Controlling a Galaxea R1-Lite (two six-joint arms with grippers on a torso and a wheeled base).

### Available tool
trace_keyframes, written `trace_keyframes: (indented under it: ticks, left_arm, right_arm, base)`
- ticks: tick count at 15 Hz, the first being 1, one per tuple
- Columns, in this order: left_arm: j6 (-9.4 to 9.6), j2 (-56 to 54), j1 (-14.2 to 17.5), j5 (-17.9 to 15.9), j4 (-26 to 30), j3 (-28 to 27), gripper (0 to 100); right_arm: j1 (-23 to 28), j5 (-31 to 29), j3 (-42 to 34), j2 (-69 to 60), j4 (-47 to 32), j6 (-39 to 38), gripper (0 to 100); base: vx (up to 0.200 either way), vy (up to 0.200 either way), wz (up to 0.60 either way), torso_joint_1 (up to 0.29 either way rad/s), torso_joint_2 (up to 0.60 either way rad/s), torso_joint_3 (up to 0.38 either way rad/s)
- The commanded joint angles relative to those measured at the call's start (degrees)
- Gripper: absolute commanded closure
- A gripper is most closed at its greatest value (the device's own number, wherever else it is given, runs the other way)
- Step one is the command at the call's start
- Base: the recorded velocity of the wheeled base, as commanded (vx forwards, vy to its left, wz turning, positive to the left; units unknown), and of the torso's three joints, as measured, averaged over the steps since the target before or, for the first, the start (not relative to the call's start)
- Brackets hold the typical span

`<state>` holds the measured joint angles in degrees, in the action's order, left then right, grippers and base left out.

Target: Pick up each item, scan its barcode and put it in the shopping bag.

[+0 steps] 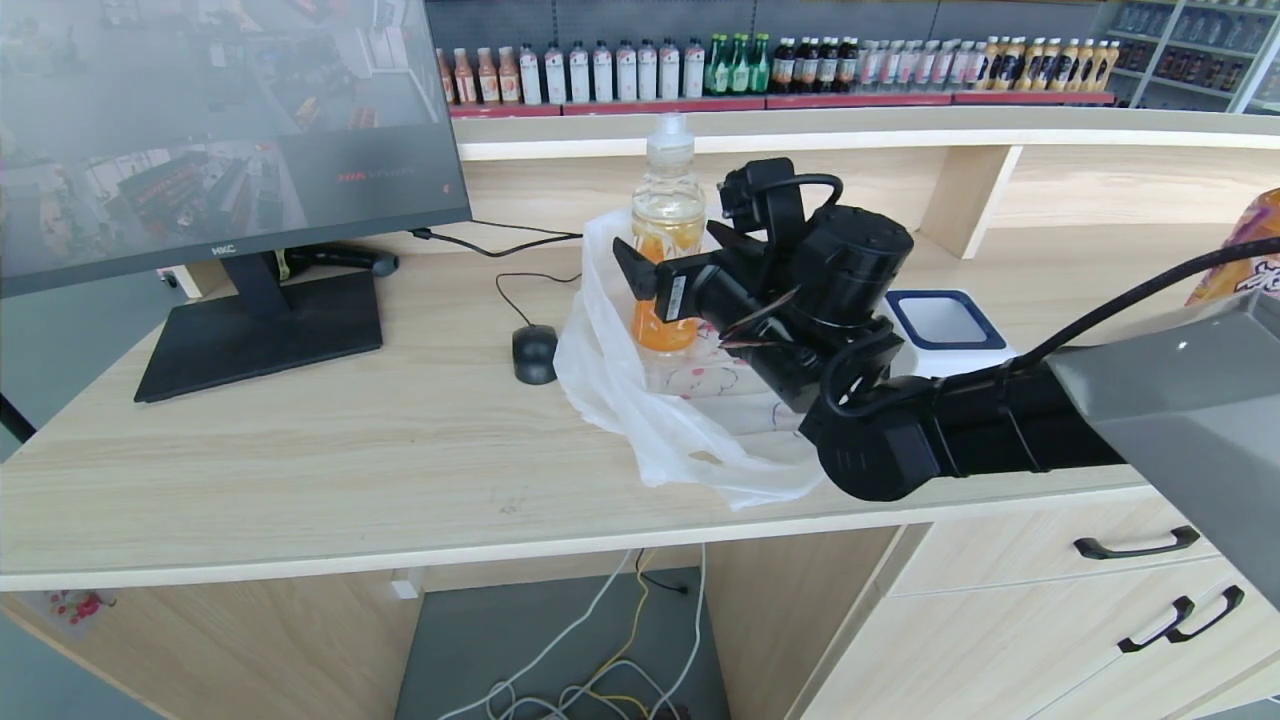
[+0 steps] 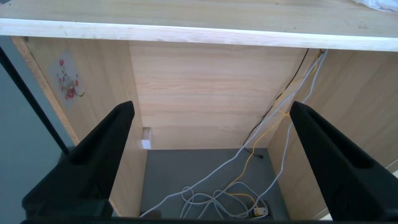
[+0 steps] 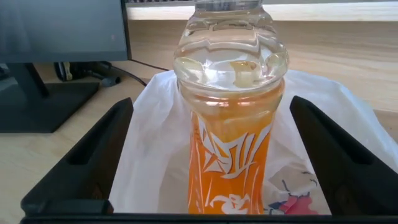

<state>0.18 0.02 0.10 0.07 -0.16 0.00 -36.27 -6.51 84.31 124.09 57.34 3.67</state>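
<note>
I see the clear plastic bottle of orange drink point(image 1: 667, 215) standing upright in the thin white plastic shopping bag point(image 1: 620, 400), centre of the head view. My right gripper point(image 3: 211, 106) has its jaws wide on either side of the bottle, not touching it. My left gripper point(image 2: 212, 109), jaws also wide, holds nothing below the pale wooden counter point(image 2: 186, 28).

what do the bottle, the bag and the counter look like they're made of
Bottle: probably clear, glossy plastic; the orange drink shows through it and its moulded shoulder catches highlights.
Bag: thin white plastic film, slightly translucent; it lies slack and crumpled.
Counter: pale wood grain with a matte finish; it could be laminate or veneer rather than solid wood, and the look alone does not settle it.
</note>
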Motion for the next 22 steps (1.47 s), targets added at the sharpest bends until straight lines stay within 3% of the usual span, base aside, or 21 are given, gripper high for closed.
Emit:
trace_keyframes:
  ticks: [1, 5, 10, 15, 22]
  left_arm:
    - [-0.01, 0.0, 0.0, 0.0, 0.0, 0.0, 0]
    - [-0.01, 0.0, 0.0, 0.0, 0.0, 0.0, 0]
    - [-0.01, 0.0, 0.0, 0.0, 0.0, 0.0, 0]
    - [0.17, 0.0, -0.1, -0.1, 0.1, 0.0, 0]
    - [1.40, 0.0, -0.1, -0.1, 0.2, 0.0, 0]
  right_arm:
    - [-0.1, -0.1, -5.6, -6.1, 0.6, 0.0, 0]
    - [-0.1, -0.1, -16.6, -13.6, 5.1, 0.0, 0]
    - [-0.1, -0.2, -36.1, -22.0, 17.5, 0.0, 0]
    - [1.3, -0.2, -41.7, -22.2, 27.6, -2.2, 0]
    - [-0.1, 0.2, -47.2, -22.8, 31.9, -2.6, 0]
  base:
    - [0.000, 0.000, 0.00, 0.000, 0.00, 0.000]
    - [0.000, 0.000, 0.00, 0.000, 0.00, 0.000]
    - [0.000, 0.000, 0.00, 0.000, 0.00, 0.000]
    - [0.000, 0.000, 0.00, 0.000, 0.00, 0.000]
    - [-0.029, 0.000, 0.00, 0.000, 0.00, 0.001]
